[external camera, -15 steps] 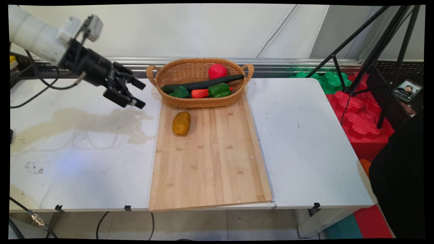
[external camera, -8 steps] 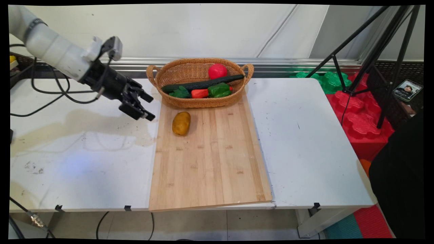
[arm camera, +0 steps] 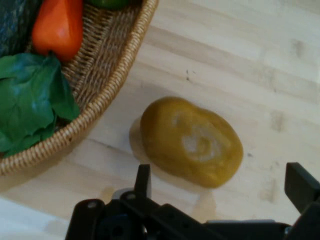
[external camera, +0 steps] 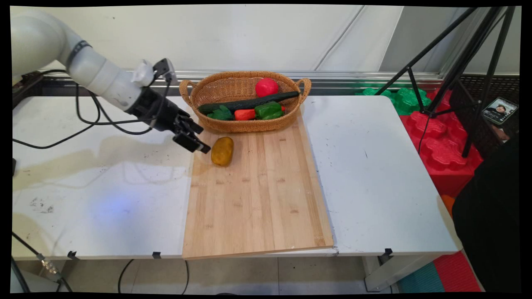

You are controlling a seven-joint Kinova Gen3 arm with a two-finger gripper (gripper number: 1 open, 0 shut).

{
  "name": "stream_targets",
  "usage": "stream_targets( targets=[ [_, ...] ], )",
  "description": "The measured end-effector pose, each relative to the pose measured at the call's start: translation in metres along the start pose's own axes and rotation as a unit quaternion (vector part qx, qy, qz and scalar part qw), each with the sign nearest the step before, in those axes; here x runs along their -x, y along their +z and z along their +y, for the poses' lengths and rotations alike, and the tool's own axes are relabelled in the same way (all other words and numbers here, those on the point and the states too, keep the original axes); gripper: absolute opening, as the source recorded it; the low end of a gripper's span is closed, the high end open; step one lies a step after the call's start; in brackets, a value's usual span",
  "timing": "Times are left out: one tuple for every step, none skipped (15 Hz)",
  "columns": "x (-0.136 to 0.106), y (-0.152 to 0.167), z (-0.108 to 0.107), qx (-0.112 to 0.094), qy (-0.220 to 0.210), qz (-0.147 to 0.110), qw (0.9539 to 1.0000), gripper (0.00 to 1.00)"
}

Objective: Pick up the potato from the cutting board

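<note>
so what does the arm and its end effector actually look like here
The arm is a smooth white tube of rounded links with a dark ring round one joint. A small white and grey camera block sits at the wrist. Loose black cables hang beneath it. The end effector is all black: a linkage body ending in two blocky fingers.

Potato (external camera: 222,151) on cutting board (external camera: 257,195), before basket (external camera: 245,121); gripper (external camera: 200,140) just left of potato.
</note>
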Motion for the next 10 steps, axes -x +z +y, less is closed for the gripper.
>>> stream_targets(
  targets=[
    [-0.001, 0.004, 0.001, -0.001, -0.006, 0.0, 1.0, 1.0],
    [-0.004, 0.009, 0.001, -0.003, -0.015, 0.001, 0.9999, 1.0],
    [-0.006, 0.014, 0.002, -0.005, -0.023, 0.0, 0.9997, 1.0],
    [-0.008, 0.019, 0.003, -0.007, -0.031, 0.0, 0.9995, 1.0],
    [-0.009, 0.022, 0.003, -0.01, -0.037, -0.001, 0.9993, 1.0],
    [-0.011, 0.028, 0.004, -0.013, -0.046, -0.002, 0.9989, 1.0],
    [-0.013, 0.032, 0.005, -0.016, -0.053, -0.003, 0.9985, 1.0],
    [-0.014, 0.037, 0.005, -0.019, -0.059, -0.004, 0.9981, 1.0],
    [-0.016, 0.04, 0.006, -0.021, -0.063, -0.004, 0.9978, 1.0],
    [-0.018, 0.045, 0.006, -0.024, -0.068, -0.006, 0.9973, 1.0]
  ],
)
